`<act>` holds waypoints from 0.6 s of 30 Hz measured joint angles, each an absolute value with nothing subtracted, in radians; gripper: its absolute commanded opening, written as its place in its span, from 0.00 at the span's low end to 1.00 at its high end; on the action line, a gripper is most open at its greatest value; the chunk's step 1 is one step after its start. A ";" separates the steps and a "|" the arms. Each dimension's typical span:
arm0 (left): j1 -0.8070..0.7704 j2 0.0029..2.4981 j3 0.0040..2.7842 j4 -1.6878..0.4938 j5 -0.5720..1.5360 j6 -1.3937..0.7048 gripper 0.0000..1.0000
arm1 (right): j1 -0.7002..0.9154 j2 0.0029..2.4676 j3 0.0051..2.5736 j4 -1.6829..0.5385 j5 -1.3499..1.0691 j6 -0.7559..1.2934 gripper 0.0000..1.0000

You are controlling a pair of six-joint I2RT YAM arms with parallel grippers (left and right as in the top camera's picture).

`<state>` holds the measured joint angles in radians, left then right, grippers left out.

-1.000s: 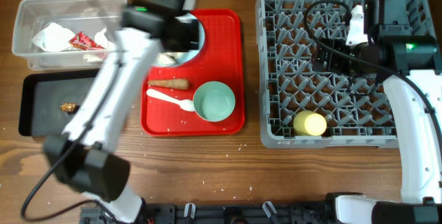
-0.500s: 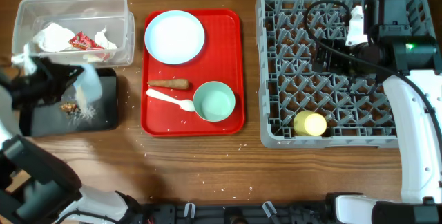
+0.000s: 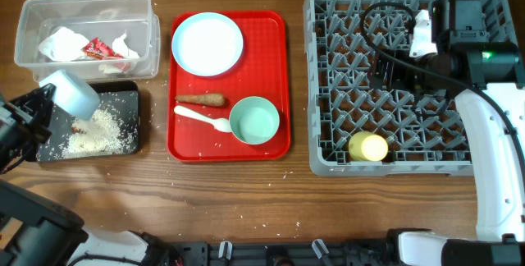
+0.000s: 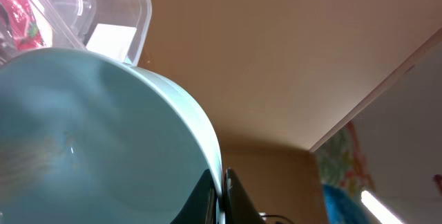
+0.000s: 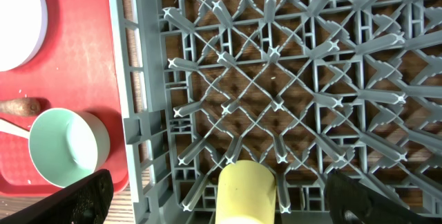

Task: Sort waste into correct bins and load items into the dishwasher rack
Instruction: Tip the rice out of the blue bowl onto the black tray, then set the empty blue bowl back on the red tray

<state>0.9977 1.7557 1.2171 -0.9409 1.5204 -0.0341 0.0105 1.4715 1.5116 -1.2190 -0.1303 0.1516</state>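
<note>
My left gripper [image 3: 47, 103] is shut on the rim of the pale-blue bowl [image 3: 72, 93] and holds it tipped over the black tray [image 3: 37, 106]. In the left wrist view the jaws [image 4: 222, 191] pinch the bowl's rim [image 4: 103, 134]. White rice grains [image 3: 94, 132] lie spread on the black tray beside a small brown lump [image 3: 76, 125]. The clear tub [image 3: 33, 11] holds crumpled paper [image 3: 59, 44] and the red-and-white wrapper [image 3: 97, 48]. My right gripper [image 3: 387, 69] [image 5: 217, 182] is open above the grey rack [image 3: 324, 77], behind the yellow cup [image 3: 368, 146] [image 5: 245, 191].
The red tray [image 3: 275, 77] holds the pale-blue plate [image 3: 207, 44], the brown carrot-like scrap [image 3: 202, 99], the white spoon [image 3: 201, 117] and the pale-green bowl [image 3: 254, 121] [image 5: 65, 146]. A few rice grains are scattered on the wood in front of the trays.
My left arm swung from over the red tray to the black tray with the pale-blue bowl. Rice has spilled from the bowl onto the black tray. The right arm has not moved.
</note>
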 measured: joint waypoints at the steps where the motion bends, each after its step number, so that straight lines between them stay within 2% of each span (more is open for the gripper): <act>1: 1.005 1.756 1.217 -0.936 1.528 -0.063 0.04 | 0.010 1.472 1.512 -1.219 -0.130 0.152 0.99; 5: 1.037 1.756 1.217 -0.930 1.543 -0.141 0.04 | 0.010 1.472 1.512 -1.219 -0.130 0.151 0.99; 11: 1.027 1.756 1.217 -0.926 1.542 -0.151 0.04 | 0.010 1.472 1.512 -1.219 -0.130 0.151 1.00; 14: 0.866 1.699 1.236 -0.922 1.443 -0.137 0.04 | 0.010 1.472 1.512 -1.219 -0.130 0.151 1.00; 17: 0.618 1.570 1.365 -0.854 1.188 -0.186 0.04 | 0.010 1.472 1.512 -1.219 -0.130 0.151 1.00; 18: 0.487 1.518 1.403 -0.789 1.046 -0.208 0.04 | 0.010 1.472 1.512 -1.221 -0.130 0.151 1.00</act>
